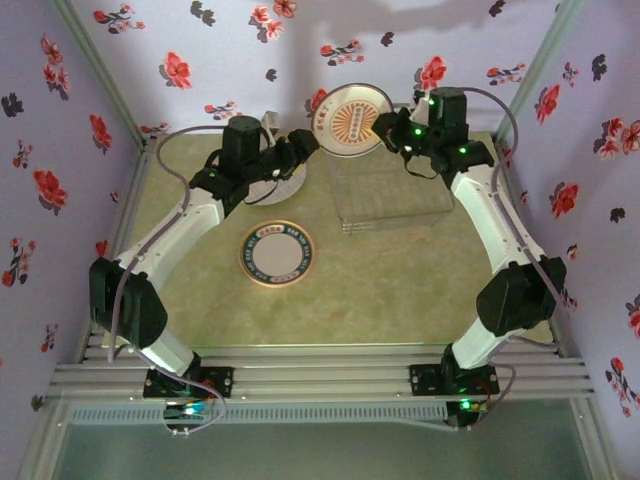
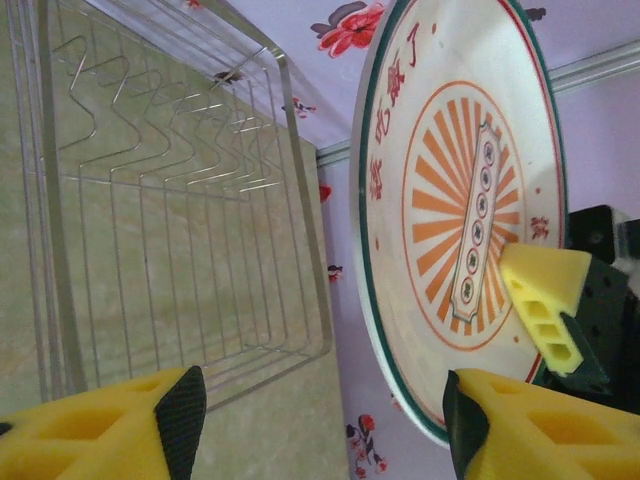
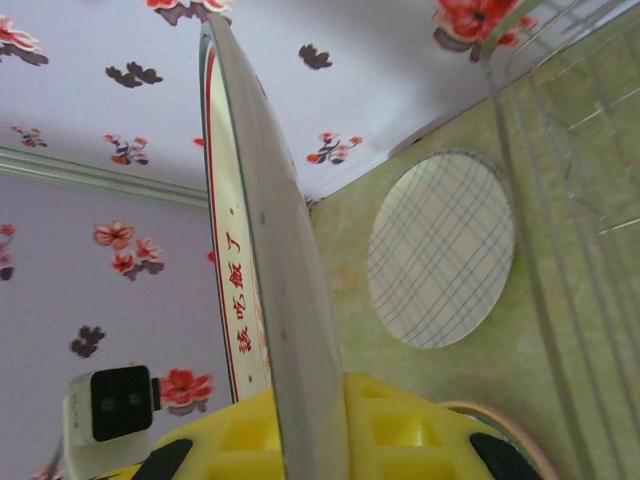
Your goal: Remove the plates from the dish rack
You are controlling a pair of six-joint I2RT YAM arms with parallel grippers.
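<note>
The right gripper (image 3: 312, 432) clenches its yellow fingers (image 3: 410, 425) on the rim of the sunburst plate (image 2: 455, 200), held on edge at upper centre of the top view, just above the dish rack (image 1: 390, 195). The left gripper (image 2: 320, 405) is spread wide and empty (fingertips at its view's bottom corners), over the checked plate (image 3: 440, 250) lying left of the rack

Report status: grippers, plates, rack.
Left gripper jaws open, empty. Right gripper shut on sunburst plate, upright. Dish rack looks empty; checked plate, ringed plate on table. Nothing blocking.
</note>
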